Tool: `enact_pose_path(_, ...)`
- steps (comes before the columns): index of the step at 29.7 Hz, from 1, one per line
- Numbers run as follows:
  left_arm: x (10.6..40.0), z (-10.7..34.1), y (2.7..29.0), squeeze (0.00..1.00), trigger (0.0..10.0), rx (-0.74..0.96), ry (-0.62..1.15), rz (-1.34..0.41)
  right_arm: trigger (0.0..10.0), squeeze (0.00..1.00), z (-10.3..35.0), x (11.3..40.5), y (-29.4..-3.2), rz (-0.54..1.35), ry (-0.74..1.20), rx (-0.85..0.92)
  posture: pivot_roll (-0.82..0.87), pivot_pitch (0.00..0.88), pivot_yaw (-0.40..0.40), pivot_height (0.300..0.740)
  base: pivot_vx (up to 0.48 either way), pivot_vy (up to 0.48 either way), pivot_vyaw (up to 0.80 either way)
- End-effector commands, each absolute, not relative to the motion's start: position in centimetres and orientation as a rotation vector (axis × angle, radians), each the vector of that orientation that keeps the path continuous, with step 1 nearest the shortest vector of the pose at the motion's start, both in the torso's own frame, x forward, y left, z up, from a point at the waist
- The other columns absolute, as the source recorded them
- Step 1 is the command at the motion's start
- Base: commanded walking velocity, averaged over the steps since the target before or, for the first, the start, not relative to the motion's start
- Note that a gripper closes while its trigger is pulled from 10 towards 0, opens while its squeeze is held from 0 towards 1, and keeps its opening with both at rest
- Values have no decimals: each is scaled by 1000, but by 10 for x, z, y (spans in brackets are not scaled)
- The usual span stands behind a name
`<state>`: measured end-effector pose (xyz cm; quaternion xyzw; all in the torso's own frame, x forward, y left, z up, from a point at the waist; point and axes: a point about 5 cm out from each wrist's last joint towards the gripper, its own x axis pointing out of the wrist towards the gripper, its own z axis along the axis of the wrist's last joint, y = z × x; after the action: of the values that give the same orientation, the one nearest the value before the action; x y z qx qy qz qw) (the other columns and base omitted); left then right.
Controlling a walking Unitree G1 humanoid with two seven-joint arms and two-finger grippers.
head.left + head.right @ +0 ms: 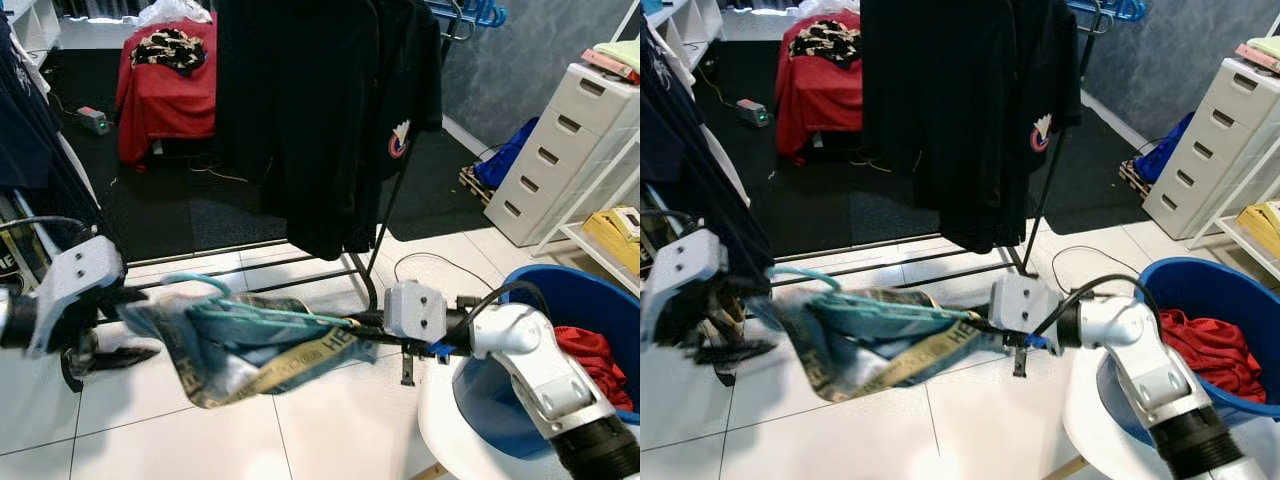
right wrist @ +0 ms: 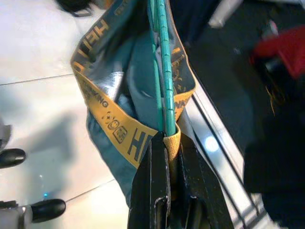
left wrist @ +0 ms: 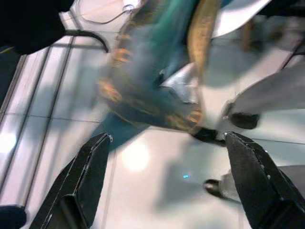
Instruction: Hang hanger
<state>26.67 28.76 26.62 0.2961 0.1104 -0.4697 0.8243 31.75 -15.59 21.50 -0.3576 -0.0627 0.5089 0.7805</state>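
Hanger (image 1: 262,312), teal, draped with blue-and-yellow garment (image 1: 250,350), low in frame centre, above white floor tiles. Pinched at one end by right claw (image 2: 167,143). Left claw (image 3: 167,181) spread wide beside garment.

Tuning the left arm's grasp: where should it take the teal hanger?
At the hook end, coming in from the robot's left. The right gripper already clamps the other end with the shorts' waistband, and the hanger lies level, hook toward the open left gripper.
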Motion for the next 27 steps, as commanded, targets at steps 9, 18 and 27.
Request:
enact_pose_path(9,290,253,290,380,10000,505,160,-646,10000,0,227,336,-155,763,-267,-648,-14,218,-42,740,0,0,0)
enact_pose_path(18,309,236,235,0,10000,234,-4,-425,10000,0,259,337,-157,479,-439,-517,-72,200,-24,740,0,0,0)
enact_pose_path(27,321,221,181,0,10000,85,-24,-307,10000,0,272,341,-157,312,-499,-393,-88,189,-18,740,0,0,0)
